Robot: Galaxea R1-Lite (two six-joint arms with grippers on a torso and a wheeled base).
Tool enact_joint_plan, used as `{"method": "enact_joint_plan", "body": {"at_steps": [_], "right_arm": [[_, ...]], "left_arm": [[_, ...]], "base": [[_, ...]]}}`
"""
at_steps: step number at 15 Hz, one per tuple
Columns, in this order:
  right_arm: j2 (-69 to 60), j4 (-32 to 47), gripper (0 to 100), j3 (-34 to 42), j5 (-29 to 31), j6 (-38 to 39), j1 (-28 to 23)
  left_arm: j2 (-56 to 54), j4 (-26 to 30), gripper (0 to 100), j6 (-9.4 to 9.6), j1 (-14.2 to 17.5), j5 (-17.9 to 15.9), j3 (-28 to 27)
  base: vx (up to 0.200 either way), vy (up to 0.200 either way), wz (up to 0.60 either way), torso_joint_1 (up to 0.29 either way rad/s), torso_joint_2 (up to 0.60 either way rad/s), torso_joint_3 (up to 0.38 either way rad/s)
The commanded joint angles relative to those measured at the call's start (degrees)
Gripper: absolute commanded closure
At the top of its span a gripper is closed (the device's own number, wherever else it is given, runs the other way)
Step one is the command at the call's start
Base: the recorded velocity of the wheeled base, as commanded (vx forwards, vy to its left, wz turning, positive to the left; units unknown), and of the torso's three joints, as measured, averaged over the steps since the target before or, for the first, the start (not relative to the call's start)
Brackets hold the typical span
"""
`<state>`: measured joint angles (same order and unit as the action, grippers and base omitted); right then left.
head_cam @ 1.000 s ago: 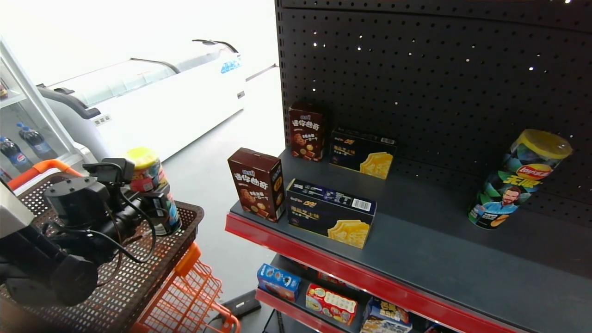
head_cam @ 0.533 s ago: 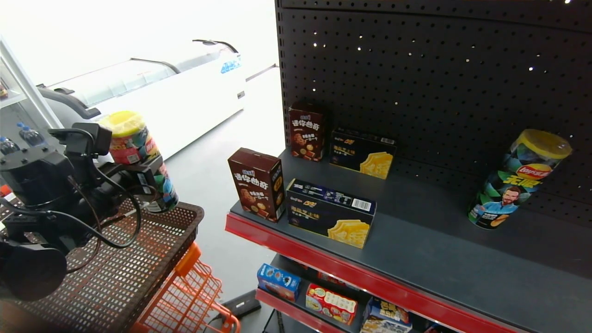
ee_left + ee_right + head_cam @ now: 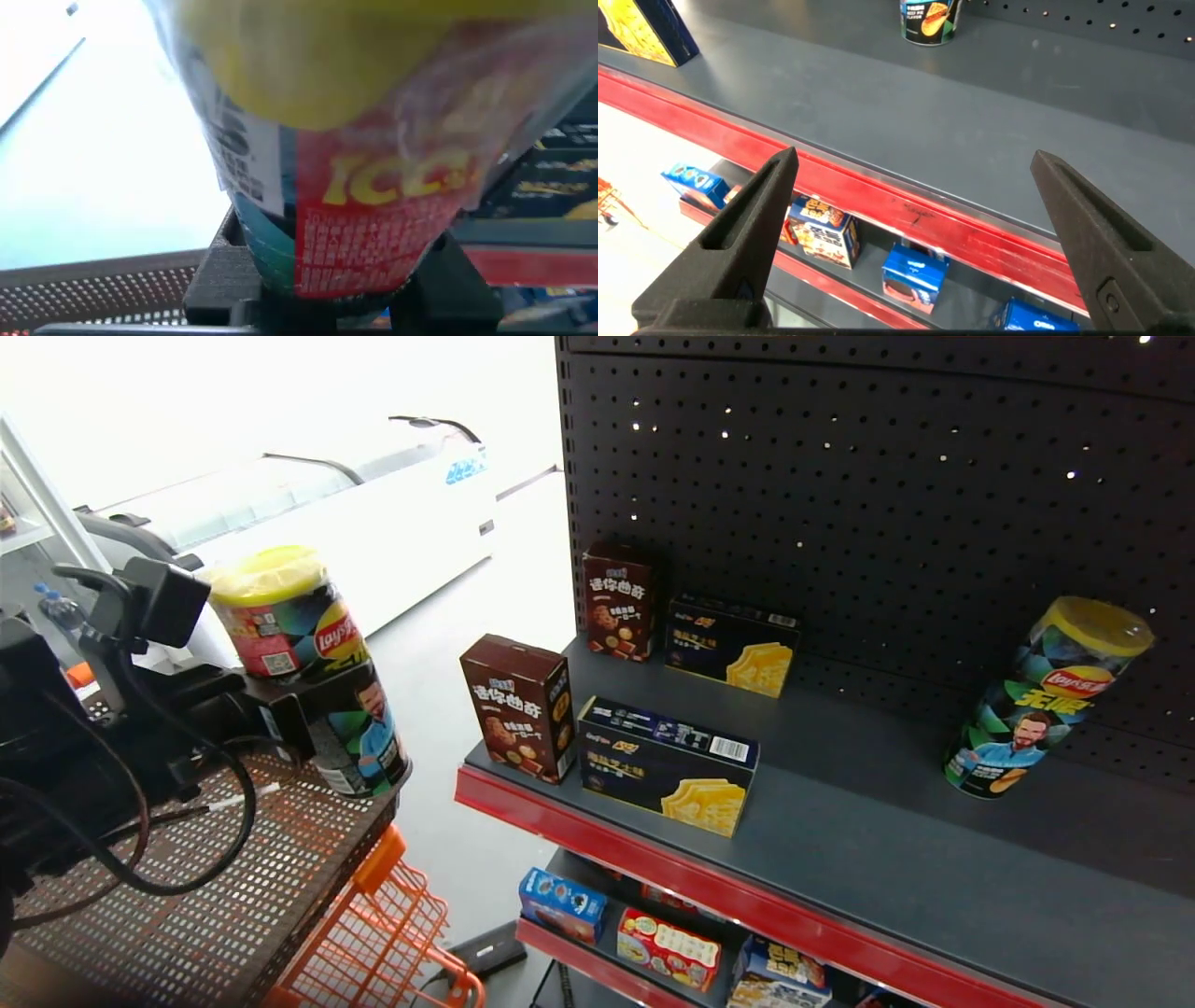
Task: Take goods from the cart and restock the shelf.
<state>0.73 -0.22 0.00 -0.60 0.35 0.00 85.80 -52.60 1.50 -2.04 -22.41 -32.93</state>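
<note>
Head view: the left gripper [image 3: 301,711] is pinched around the lower body of a tall chip canister [image 3: 297,644], holding it nearly upright in the air above the right rim of the brown cart basket [image 3: 233,896], well left of the shelf [image 3: 840,840]. On the shelf's left end stand two brown cookie boxes [image 3: 518,707] and two dark flat boxes [image 3: 667,765], and far to the right a second canister [image 3: 1046,700] leans against the pegboard, with bare board between them. Left wrist view: the canister [image 3: 364,205] sits between two black fingers [image 3: 220,285], clamped on both sides below its yellow lid [image 3: 355,56]. It looks like a light, stiff paperboard tube with a glossy wrap, so I judge it slippery under a weak grip and easy to dent under a hard one, and the crisps inside would be brittle. The present hold low on the wall seems sound. The lid is a poor place to hold, since it could pop off. Being tall and narrow, it will likely topple unless its base lands flat. Right wrist view: the right gripper [image 3: 924,243] is spread wide and holds nothing, hanging near the red front edge of the shelf [image 3: 990,121], with the second canister [image 3: 929,21] at the far side.
</note>
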Motion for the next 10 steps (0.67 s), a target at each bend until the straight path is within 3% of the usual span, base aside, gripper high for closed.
{"method": "enact_joint_plan", "body": {"at_steps": [1, 2, 6, 7, 9, 10], "right_arm": [[0.06, 0.04, 0, 0.00, -0.02, 0.00, 0.00], [-0.03, -0.04, 0, 0.00, -0.02, 0.00, 0.00], [0.06, -0.04, 0, 0.00, -0.02, 0.00, 0.00], [-0.03, -0.04, 0, 0.00, -0.02, 0.00, 0.00], [-0.03, -0.04, 0, 0.00, -0.02, 0.00, 0.00], [-0.03, 0.04, 0, 0.00, -0.02, 0.00, 0.00]], "left_arm": [[-5.38, 2.50, 100, -0.18, -0.51, -1.06, -0.12], [-6.70, 4.00, 100, -0.36, -0.78, -2.99, -1.09], [-7.14, 6.46, 100, -0.36, -0.86, -3.17, -6.01], [-7.05, 8.48, 100, -0.53, -1.13, -3.26, -9.70], [-7.14, 8.04, 100, -0.53, -1.66, -4.05, -10.23], [-7.31, 8.04, 100, -0.44, -3.24, -5.98, -9.52]], "base": [[0.000, 0.000, 0.00, 0.000, 0.00, 0.000], [0.000, 0.000, 0.00, 0.000, 0.00, 0.000], [0.000, 0.000, 0.00, 0.000, 0.00, 0.000], [0.000, 0.000, 0.00, 0.000, 0.00, 0.000], [0.000, 0.000, 0.00, 0.000, 0.00, 0.000], [0.000, 0.000, 0.00, 0.000, 0.00, 0.000]]}}
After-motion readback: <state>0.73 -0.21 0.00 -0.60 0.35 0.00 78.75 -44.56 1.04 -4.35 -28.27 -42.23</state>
